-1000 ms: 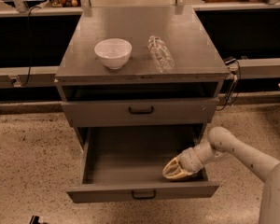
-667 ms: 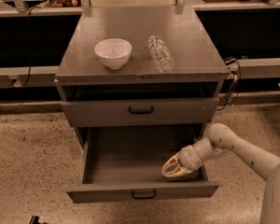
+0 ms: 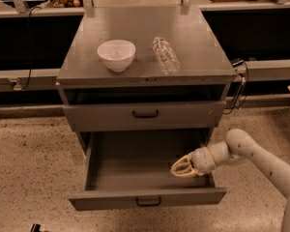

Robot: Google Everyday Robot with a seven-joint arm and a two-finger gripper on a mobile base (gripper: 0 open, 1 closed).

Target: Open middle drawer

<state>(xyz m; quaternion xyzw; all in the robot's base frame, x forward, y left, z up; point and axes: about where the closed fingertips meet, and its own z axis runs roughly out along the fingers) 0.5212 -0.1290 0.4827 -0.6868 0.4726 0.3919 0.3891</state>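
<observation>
The middle drawer (image 3: 135, 166) stands pulled out of the grey cabinet, its plain grey inside bare and its low front with a small black handle (image 3: 148, 201) facing me. My gripper (image 3: 182, 167) is over the drawer's right front corner, just inside the right wall and a little behind the front panel. It holds nothing that I can see. The white arm (image 3: 261, 161) reaches in from the lower right.
Above the open drawer, a taller drawer front (image 3: 145, 114) with a black handle sits nearly flush. On the cabinet top (image 3: 193, 57) stand a white bowl (image 3: 116, 54) and a clear plastic bottle (image 3: 165, 55) lying on its side. Speckled floor surrounds the cabinet; a cable (image 3: 239, 88) hangs at its right.
The gripper has shifted very slightly upward in the view, over the same corner. The drawer, bowl and bottle have not moved.
</observation>
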